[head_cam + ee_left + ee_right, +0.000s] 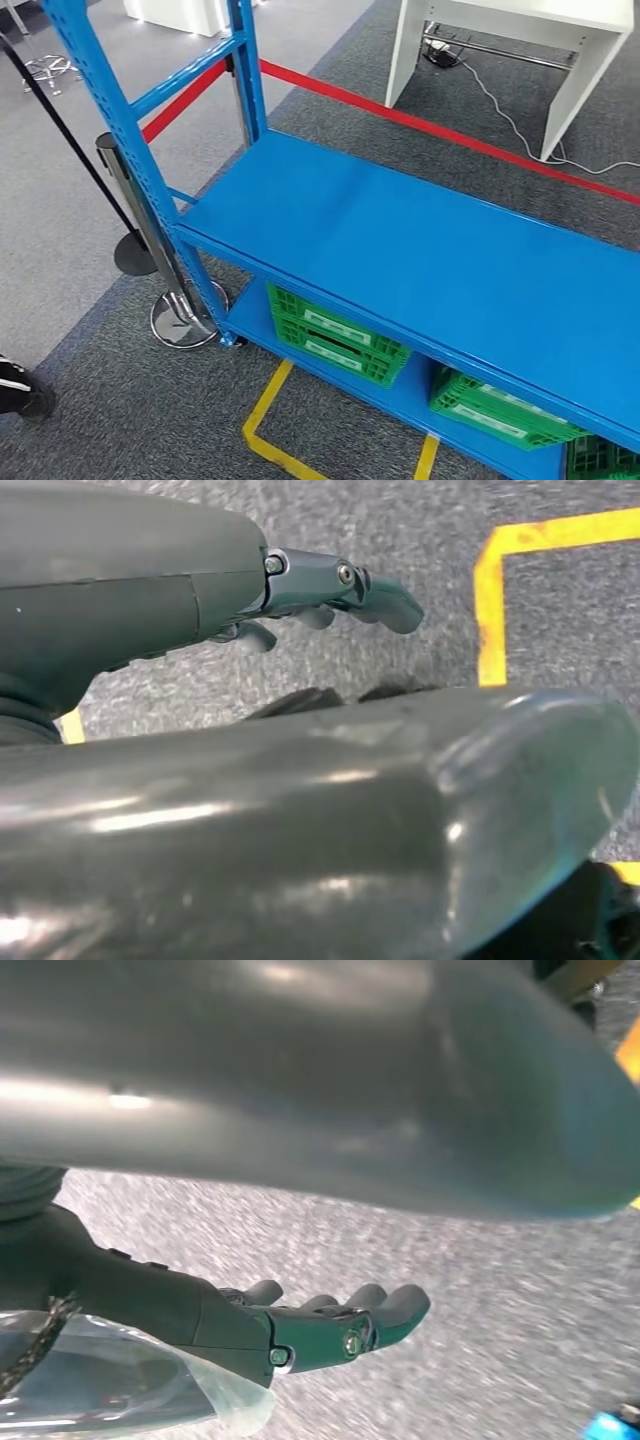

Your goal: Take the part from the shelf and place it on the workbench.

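Down beside the right hand [317, 1325] lies a clear bag [113, 1385].

Blue shelf [423, 250], green crates [336, 335]

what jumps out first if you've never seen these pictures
A big blue shelf runs across the head view, its upper board bare, with green crates on the lower board. Behind it a red barrier tape crosses the grey carpet, and yellow floor tape marks the floor in front.
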Controlling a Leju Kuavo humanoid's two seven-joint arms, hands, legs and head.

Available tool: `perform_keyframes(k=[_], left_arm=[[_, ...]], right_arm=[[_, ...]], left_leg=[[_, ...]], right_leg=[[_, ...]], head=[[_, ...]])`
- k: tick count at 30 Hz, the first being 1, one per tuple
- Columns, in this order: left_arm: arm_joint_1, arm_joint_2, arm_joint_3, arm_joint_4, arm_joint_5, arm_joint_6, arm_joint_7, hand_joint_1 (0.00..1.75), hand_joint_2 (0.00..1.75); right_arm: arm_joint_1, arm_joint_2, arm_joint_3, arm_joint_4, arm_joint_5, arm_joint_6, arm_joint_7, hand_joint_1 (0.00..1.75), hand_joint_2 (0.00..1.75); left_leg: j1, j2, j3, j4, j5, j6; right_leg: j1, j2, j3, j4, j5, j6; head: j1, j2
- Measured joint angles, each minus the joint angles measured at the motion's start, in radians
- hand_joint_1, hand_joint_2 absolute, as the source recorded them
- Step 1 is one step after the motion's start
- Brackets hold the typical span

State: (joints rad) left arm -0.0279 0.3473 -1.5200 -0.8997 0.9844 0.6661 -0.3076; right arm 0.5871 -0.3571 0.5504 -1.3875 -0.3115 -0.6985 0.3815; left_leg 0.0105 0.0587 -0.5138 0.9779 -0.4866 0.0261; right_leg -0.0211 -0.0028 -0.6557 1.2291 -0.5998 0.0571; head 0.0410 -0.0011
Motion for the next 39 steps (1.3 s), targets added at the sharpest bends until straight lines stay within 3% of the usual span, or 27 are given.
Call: perform_keyframes(k=[2, 3, 5, 7, 9, 11, 13, 14, 15, 17, 19, 20, 23, 30, 39], left_arm=[[-0.001, -0.002, 0.001, 0.0, -0.001, 0.008, 0.001, 0.0, 0.0], [0.0, -0.001, 0.002, 0.0, -0.002, 0.012, 0.002, 0.0, 0.0], [-0.001, 0.0, 0.003, 0.0, -0.003, 0.018, 0.003, 0.0, 0.0], [-0.004, 0.0, 0.004, 0.0, -0.004, 0.022, 0.003, 0.0, 0.0], [-0.005, -0.001, 0.006, -0.001, -0.004, 0.024, 0.003, 0.0, 0.0], [-0.003, -0.001, 0.006, -0.001, -0.004, 0.027, 0.004, 0.0, 0.0], [0.0, 0.0, 0.006, -0.001, -0.004, 0.029, 0.005, 0.0, 0.0], [0.001, 0.0, 0.006, -0.001, -0.004, 0.03, 0.006, 0.0, 0.44], [0.002, -0.001, 0.006, -0.001, -0.004, 0.031, 0.007, 0.0, 0.87], [0.001, 0.001, 0.006, -0.001, -0.004, 0.033, 0.008, 0.0, 1.75], [-0.002, 0.002, 0.007, -0.001, -0.005, 0.034, 0.009, 0.0, 1.75], [-0.003, 0.003, 0.007, -0.001, -0.006, 0.034, 0.009, 0.0, 1.31], [-0.002, 0.003, 0.007, -0.001, -0.008, 0.034, 0.01, 0.0, 0.0], [-0.001, 0.003, 0.007, -0.001, -0.01, 0.034, 0.01, 0.0, 0.0], [-0.001, 0.002, 0.007, -0.001, -0.01, 0.034, 0.017, 0.0, 0.0]], right_arm=[[0.004, 0.0, -0.002, -0.003, 0.001, 0.0, 0.001, 0.0, 0.0], [0.004, 0.0, -0.003, -0.006, 0.001, 0.0, 0.001, 0.0, 0.0], [0.004, 0.001, -0.004, -0.01, 0.001, 0.0, 0.002, 0.0, 0.0], [0.008, 0.002, -0.004, -0.012, 0.001, 0.0, 0.002, 0.0, 0.0], [0.008, 0.002, -0.005, -0.014, 0.001, 0.0, 0.003, 0.0, 0.0], [0.007, 0.002, -0.006, -0.017, 0.001, 0.0, 0.002, 0.0, 0.0], [0.007, 0.002, -0.008, -0.018, 0.001, 0.0, 0.002, 0.0, 0.0], [0.008, 0.002, -0.008, -0.018, 0.001, 0.0, 0.002, 0.0, 0.0], [0.008, 0.003, -0.008, -0.018, 0.004, 0.0, 0.0, 0.0, 0.0], [0.008, 0.004, -0.009, -0.019, 0.022, 0.0, 0.001, 0.0, 0.0], [0.008, 0.005, -0.011, -0.019, 0.049, 0.0, 0.013, 0.0, 0.0], [0.008, 0.006, -0.012, -0.02, 0.06, 0.0, 0.02, 0.0, 0.0], [0.009, 0.006, -0.012, -0.02, 0.079, 0.0, 0.029, 0.0, 0.0], [0.009, 0.006, -0.02, -0.02, 0.092, 0.0, 0.039, 0.0, 0.0], [0.014, 0.008, -0.029, -0.029, 0.108, 0.0, 0.04, 0.0, 0.0]], left_leg=[[0.0, 0.022, 0.003, 0.006, -0.007, -0.01], [-0.002, 0.032, 0.006, 0.01, -0.011, -0.017], [-0.006, 0.05, 0.012, 0.015, -0.017, -0.031], [-0.002, 0.06, 0.021, 0.015, -0.021, -0.043], [0.003, 0.021, 0.012, 0.049, -0.054, -0.053], [0.004, -0.033, -0.037, 0.167, -0.123, -0.057], [0.003, -0.047, -0.094, 0.289, -0.166, -0.054], [0.002, -0.049, -0.105, 0.306, -0.158, -0.05], [0.0, -0.051, -0.098, 0.283, -0.129, -0.043], [-0.008, -0.063, -0.051, 0.158, -0.049, -0.022], [-0.014, -0.075, -0.012, 0.054, -0.009, -0.004], [-0.015, -0.079, -0.007, 0.034, -0.007, -0.005], [-0.016, -0.08, -0.01, 0.022, -0.006, -0.031], [-0.019, -0.08, -0.01, 0.023, -0.006, -0.022], [-0.021, -0.08, -0.01, 0.024, -0.006, -0.019]], right_leg=[[-0.003, -0.036, 0.077, -0.136, 0.06, 0.003], [-0.003, -0.052, 0.106, -0.189, 0.078, -0.003], [0.001, -0.059, 0.122, -0.224, 0.083, -0.022], [0.001, -0.037, 0.121, -0.224, 0.086, -0.041], [-0.001, -0.017, 0.125, -0.226, 0.091, -0.055], [0.0, 0.004, 0.125, -0.226, 0.095, -0.063], [0.005, 0.029, 0.125, -0.226, 0.097, -0.066], [0.008, 0.043, 0.125, -0.226, 0.097, -0.066], [0.011, 0.055, 0.127, -0.226, 0.097, -0.066], [0.016, 0.073, 0.129, -0.226, 0.096, -0.068], [0.02, 0.086, 0.127, -0.223, 0.095, -0.066], [0.021, 0.09, 0.124, -0.221, 0.094, -0.064], [0.019, 0.09, 0.115, -0.218, 0.092, -0.067], [0.015, 0.089, 0.114, -0.227, 0.097, -0.058], [0.012, 0.089, 0.114, -0.227, 0.097, -0.056]], head=[[0.001, 0.0], [0.0, 0.0], [-0.004, 0.0], [-0.006, 0.0], [-0.008, 0.0], [-0.011, 0.0], [-0.011, 0.0], [-0.011, 0.0], [-0.011, 0.0], [-0.012, 0.0], [-0.014, 0.0], [-0.014, 0.0], [-0.014, 0.0], [-0.013, 0.0], [-0.014, 0.0]])
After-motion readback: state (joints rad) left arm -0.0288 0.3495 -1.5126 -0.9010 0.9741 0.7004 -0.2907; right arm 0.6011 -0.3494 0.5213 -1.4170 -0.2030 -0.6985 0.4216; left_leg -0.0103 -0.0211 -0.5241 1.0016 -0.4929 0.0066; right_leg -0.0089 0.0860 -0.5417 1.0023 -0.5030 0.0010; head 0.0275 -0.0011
